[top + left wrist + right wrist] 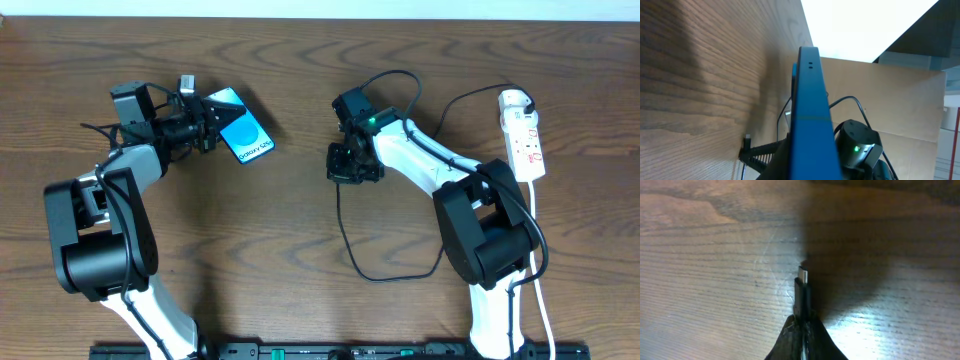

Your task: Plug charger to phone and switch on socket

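Note:
My left gripper [212,128] is shut on the phone [244,135], a slim blue-screened smartphone with "Galaxy" text, held off the table at the back left. In the left wrist view its blue edge [811,115] runs up the middle. My right gripper [345,163] is shut on the charger's black plug tip [802,291], which sticks out from the closed fingers [802,326] just above the wood. The thin black cable [345,245] loops across the table. The white socket strip [525,135] with red markings lies at the back right, apart from both grippers.
The socket's white cord [536,262] runs down the right side toward the front edge. The right arm [440,165] lies between the charger and the socket. A cardboard wall [900,105] stands beyond the table in the left wrist view.

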